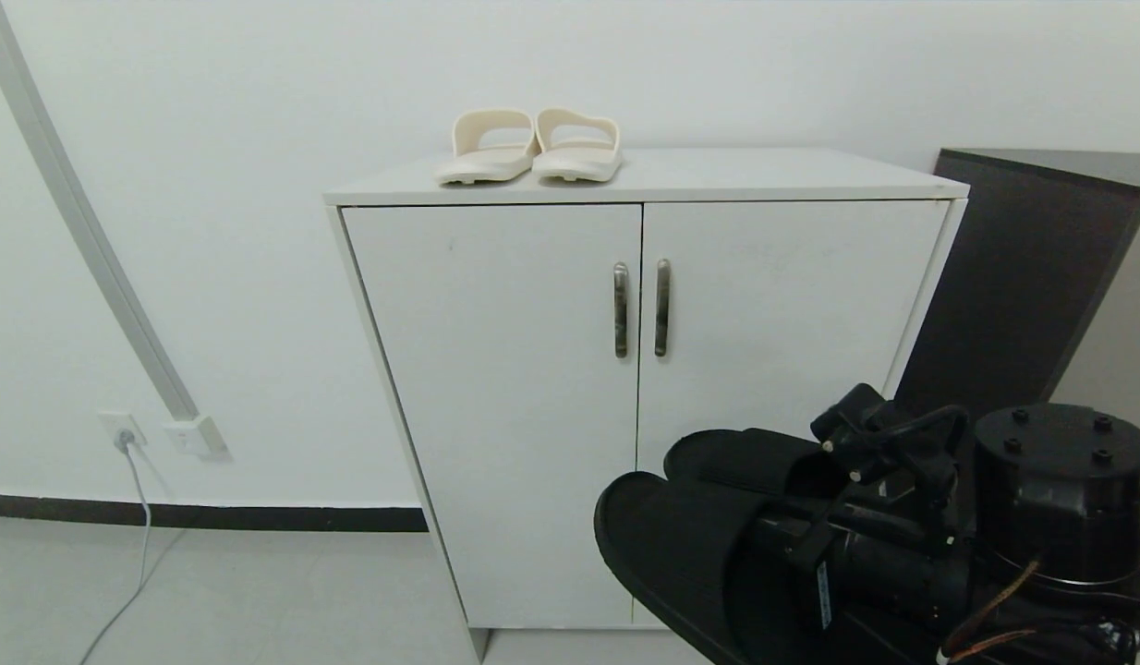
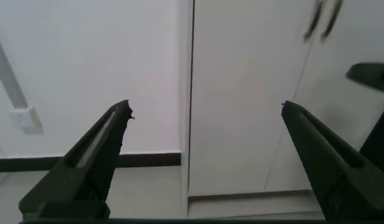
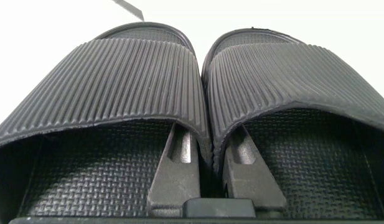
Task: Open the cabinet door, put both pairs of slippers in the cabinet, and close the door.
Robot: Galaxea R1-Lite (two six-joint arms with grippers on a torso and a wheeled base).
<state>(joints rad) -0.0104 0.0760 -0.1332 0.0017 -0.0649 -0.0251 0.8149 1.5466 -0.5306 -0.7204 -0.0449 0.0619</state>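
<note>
— Right claw [image 3: 210, 134] first: what is it doing?
— Clamped on the black slippers [image 3: 198, 74]. Its fingers [image 3: 176, 168] sit one inside each shoe and pinch the two inner walls together. In the head view the pair hangs low in front of the white cabinet [image 1: 764, 175], before its right door [image 1: 782, 314].
— And the left claw [image 2: 205, 106]?
— Spread wide, holding nothing, facing the cabinet's lower left part.
— How do the doors [image 1: 496, 388] stand?
— Both shut, with the two upright metal handles [image 1: 621, 309] side by side at the middle seam.
— Where is the other pair?
— The cream slippers [image 1: 531, 148] stand next to each other on the cabinet's top, over the left door, touching at their inner edges.
</note>
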